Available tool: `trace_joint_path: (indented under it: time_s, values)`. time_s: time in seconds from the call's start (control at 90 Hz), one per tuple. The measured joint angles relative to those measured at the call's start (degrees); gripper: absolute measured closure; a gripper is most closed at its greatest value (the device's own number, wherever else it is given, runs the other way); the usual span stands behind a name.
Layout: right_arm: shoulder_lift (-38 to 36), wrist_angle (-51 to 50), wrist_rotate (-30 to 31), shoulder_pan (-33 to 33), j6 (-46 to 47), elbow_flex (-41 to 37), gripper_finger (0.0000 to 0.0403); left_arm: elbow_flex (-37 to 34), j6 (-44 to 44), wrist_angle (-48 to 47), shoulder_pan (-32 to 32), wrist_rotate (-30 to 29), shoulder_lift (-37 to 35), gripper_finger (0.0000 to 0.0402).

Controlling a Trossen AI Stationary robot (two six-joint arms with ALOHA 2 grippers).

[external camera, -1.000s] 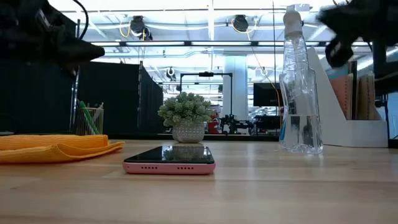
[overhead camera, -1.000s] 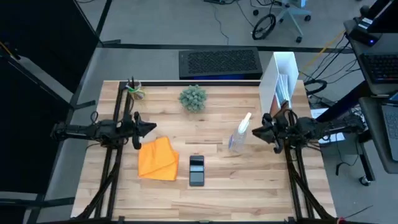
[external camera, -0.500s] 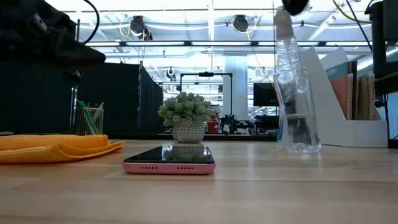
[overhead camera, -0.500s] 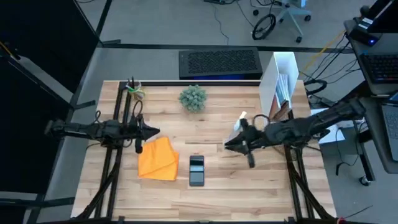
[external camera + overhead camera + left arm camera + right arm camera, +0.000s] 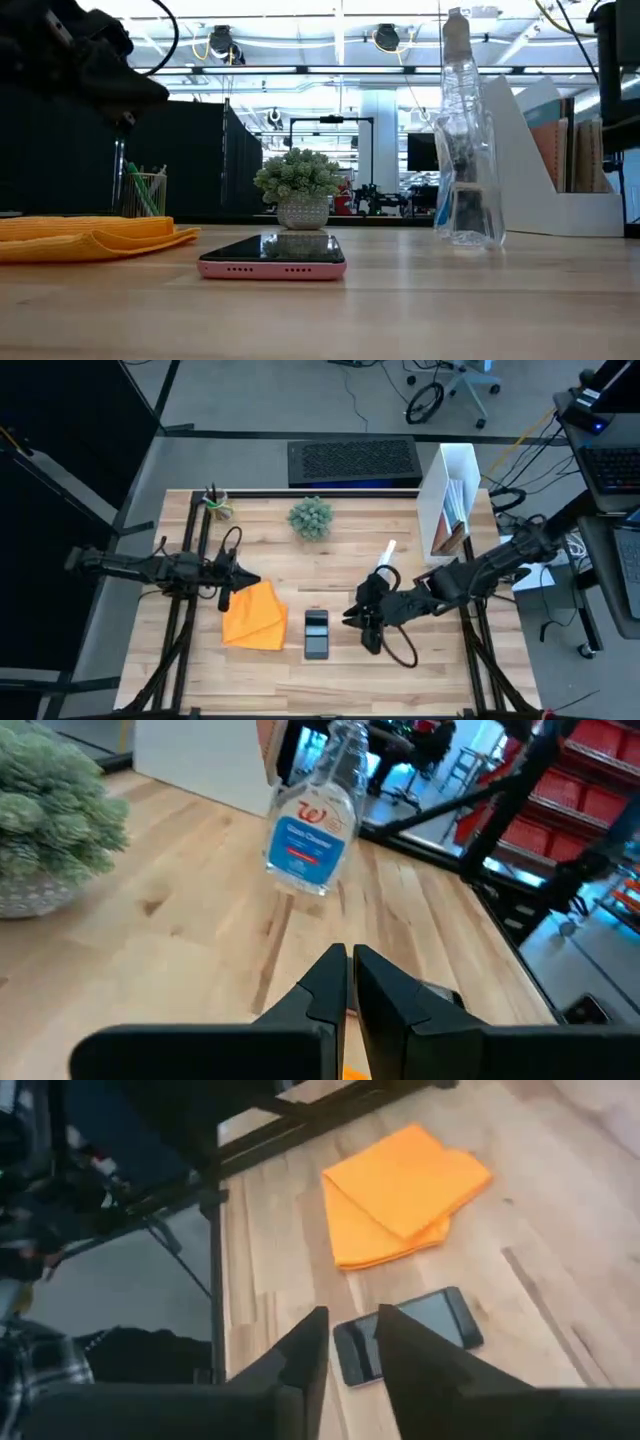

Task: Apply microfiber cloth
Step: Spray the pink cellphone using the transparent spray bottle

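The orange microfiber cloth (image 5: 255,617) lies folded flat on the table at the near left, touched by nothing. A black phone in a pink case (image 5: 316,634) lies flat just to its right. My left gripper (image 5: 248,579) hovers shut above the cloth's far edge. My right gripper (image 5: 350,616) hangs high above the table to the phone's right, its fingers a little apart with nothing between them; the right wrist view shows the phone (image 5: 410,1335) and the cloth (image 5: 400,1190) beyond them. The clear spray bottle (image 5: 462,150) stands upright behind the right arm.
A small potted plant (image 5: 310,517) stands at the far middle and a pen cup (image 5: 215,505) at the far left. A white file holder (image 5: 452,500) stands at the far right. Bare wood lies along the table's near edge.
My right gripper has swung from the table's right edge toward the left and near, past the spray bottle, and is still high above the table, to the right of the phone. The bottle wobbled and now stands a little farther left. My left gripper has edged toward the cloth.
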Motion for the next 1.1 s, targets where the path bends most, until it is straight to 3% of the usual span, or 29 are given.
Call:
trace_joint_path:
  time_s: [0.2,0.344,0.467,0.722,1.1]
  values:
    - [3.9,-1.6,1.2,4.5,14.9,-0.2,0.0243,1.2,0.0,0.2,-1.6,1.4,3.8,0.0393]
    - [10.7,-3.3,6.4,8.2,32.8,-1.9,0.0200,1.3,-0.1,0.9,-4.2,1.4,8.0,0.0393]
    - [17.0,0.7,8.1,9.1,42.6,-3.7,0.0181,1.3,-2.4,2.3,-6.7,1.4,13.2,0.0393]
    - [24.6,6.4,8.5,6.5,47.5,-5.0,0.0180,2.5,-4.6,7.1,-10.8,1.1,26.3,0.0393]
    - [31.7,14.0,8.7,2.8,48.1,-5.0,0.0183,15.4,-1.1,6.9,-14.1,0.3,54.1,0.0393]
